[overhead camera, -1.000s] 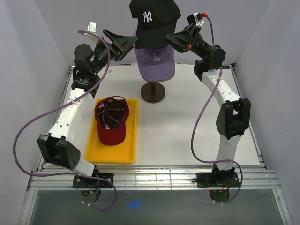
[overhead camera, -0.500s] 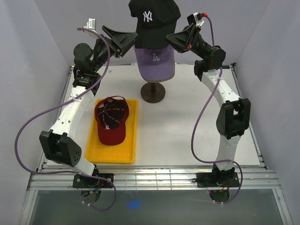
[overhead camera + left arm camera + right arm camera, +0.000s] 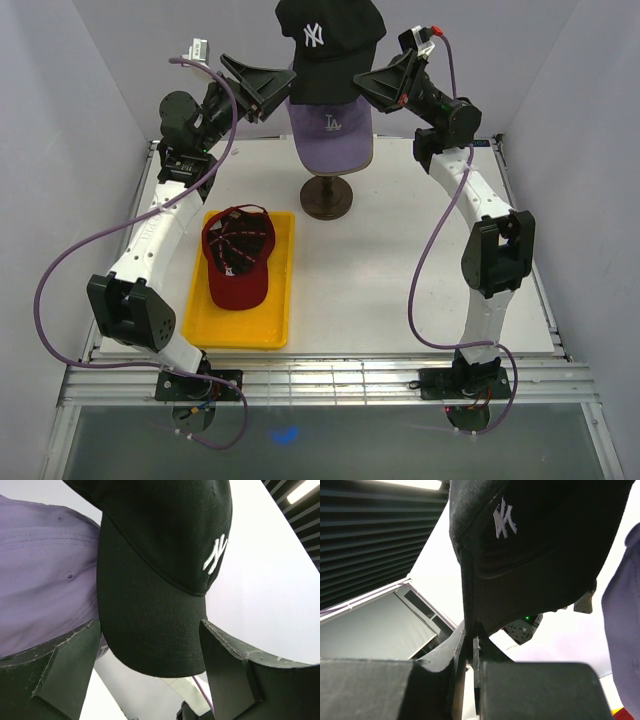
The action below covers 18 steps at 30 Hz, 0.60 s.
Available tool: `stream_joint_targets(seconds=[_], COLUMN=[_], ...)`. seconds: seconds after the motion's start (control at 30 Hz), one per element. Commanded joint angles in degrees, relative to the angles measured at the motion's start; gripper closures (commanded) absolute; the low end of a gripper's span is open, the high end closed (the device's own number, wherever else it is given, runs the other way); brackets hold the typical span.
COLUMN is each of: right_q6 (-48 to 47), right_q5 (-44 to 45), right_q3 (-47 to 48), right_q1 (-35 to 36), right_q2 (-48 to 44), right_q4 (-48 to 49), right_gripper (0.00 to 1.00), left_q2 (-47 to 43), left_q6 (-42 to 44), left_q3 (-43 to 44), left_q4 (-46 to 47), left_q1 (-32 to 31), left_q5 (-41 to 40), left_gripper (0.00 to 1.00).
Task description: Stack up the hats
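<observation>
Pale walls (image 3: 90,90) close in a white desk (image 3: 420,260), with both arms bolted at its near edge and reaching up toward the far side. At the far middle a dark stand (image 3: 326,198) carries the lavender cap (image 3: 330,130), white LA to the front and brim pointing toward the arms. What the cap sits on is partly visible beneath it.

Above it is the black cap (image 3: 328,45), its white NY facing the top camera, its lower part overlapping the lavender crown. Whether it rests fully on the lavender cap cannot be told.

From the right, the right arm (image 3: 470,190) comes in with its jaws clenched on the black cap's edge. The right wrist view shows that edge pinched thinly between the two fingers (image 3: 457,652).

On the other side, the left arm (image 3: 150,230) reaches in with its jaws spread wide and released. In the left wrist view the black brim shows between the two fingers (image 3: 55,675); contact with either one cannot be told.

Left of centre lies a yellow tray (image 3: 200,325). The red cap (image 3: 238,258) lies in it upside down, inner seams showing, brim toward the near edge, well apart from the stand.
</observation>
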Motion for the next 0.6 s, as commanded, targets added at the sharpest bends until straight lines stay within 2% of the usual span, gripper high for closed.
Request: stream_joint_targets(seconds=[0.0,0.4,0.57], right_q6=[22.1,22.0,21.9], right_q5=[0.4,-0.1,-1.0], right_q3=[1.4,0.5,-1.6], right_q1=[0.9,0.9,0.8], right_q2=[-3.7,-4.2,-4.5], right_q4=[5.9,6.2,6.7], right_gripper=[0.92,0.92,0.92], left_q2=[-0.8,-0.4,-0.6], left_q6=[0.0,-0.2,-0.9], left_q3=[1.5,2.2,1.9], left_q4=[2.2,2.4,3.5], left_q1=[-0.3,-0.3,-0.3], left_q5=[2.1,3.0,3.4], left_gripper=[0.11,0.12,0.21])
